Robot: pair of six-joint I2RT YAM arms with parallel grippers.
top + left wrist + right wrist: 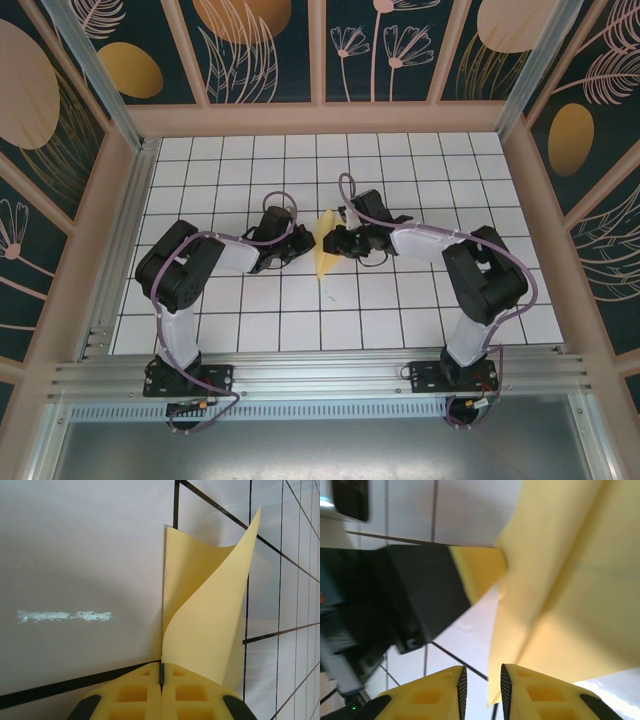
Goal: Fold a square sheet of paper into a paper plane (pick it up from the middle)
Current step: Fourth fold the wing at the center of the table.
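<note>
Between L fingers (pixel 132 695), wrist cam: paper (pixel 205 620)

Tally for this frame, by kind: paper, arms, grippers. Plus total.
Paper: 1, the pale-yellow paper sheet, partly folded
Arms: 2, the left arm and the right arm
Grippers: 2, the left gripper shut on the sheet, the right gripper open beside it
Total: 5
</note>
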